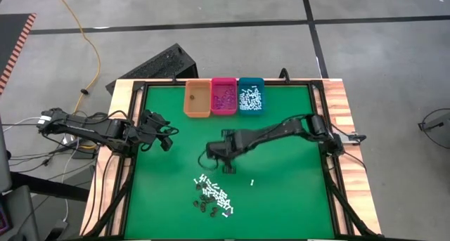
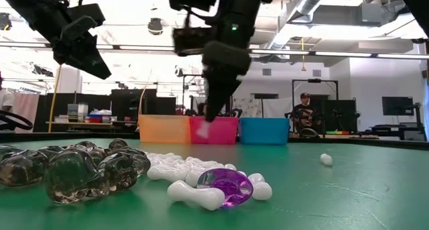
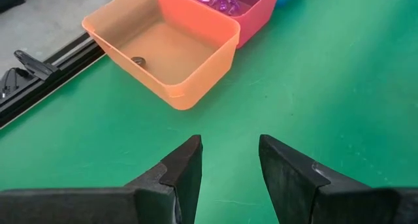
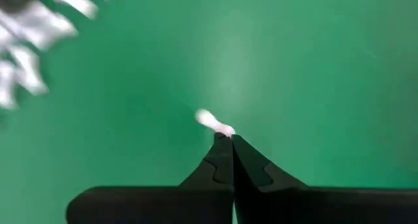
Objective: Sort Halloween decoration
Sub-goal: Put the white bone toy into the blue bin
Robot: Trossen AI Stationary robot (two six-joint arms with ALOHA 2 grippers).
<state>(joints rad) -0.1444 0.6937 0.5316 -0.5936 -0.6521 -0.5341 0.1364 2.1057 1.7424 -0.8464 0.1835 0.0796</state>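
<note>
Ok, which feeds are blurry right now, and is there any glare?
Right wrist view: the white piece at the shut right claw is smeared, the pile too. Low view: ceiling lights wash out the top, near pieces sharp, bins soft. Left wrist view: crisp.

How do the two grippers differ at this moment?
The left gripper is open and empty; the right gripper is shut on a white piece. The left hangs near the orange bin, the right over mid-table above the pile. Both are raised off the green mat.

High overhead; low level at table (image 1: 281,128); wrist views close, facing mat.
</note>
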